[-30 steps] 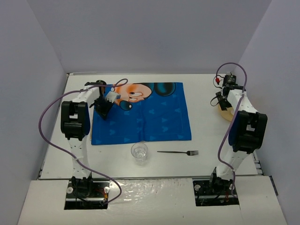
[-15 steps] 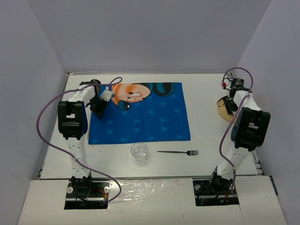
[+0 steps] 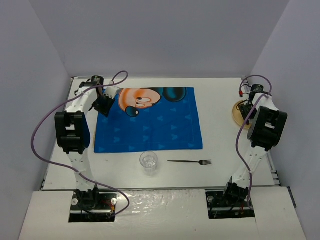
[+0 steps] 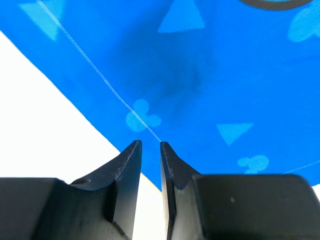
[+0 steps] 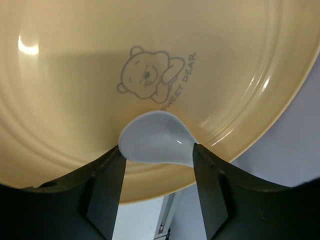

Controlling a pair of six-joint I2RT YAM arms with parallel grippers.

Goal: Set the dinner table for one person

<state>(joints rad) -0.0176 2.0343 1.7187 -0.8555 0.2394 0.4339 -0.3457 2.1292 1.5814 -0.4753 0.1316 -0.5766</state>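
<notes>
The left end effector (image 3: 103, 104) sits at the far left corner of the blue rectangular cloth placemat (image 3: 150, 120). The placemat spreads to its right and toward the arm bases across the large white flat surface (image 3: 220, 95) (the mat's edge runs between the fingertips). Beyond the placemat's near edge, well right of this end effector, stands a clear round drinking glass (image 3: 149, 163). Right of the glass lies a slim metal fork (image 3: 190, 162), tines pointing right. The right end effector (image 3: 246, 104) is over a tan round ceramic plate (image 3: 236, 115) near the surface's right edge. A white plastic spoon (image 5: 157, 145) is between its fingers, above the plate's inside.
</notes>
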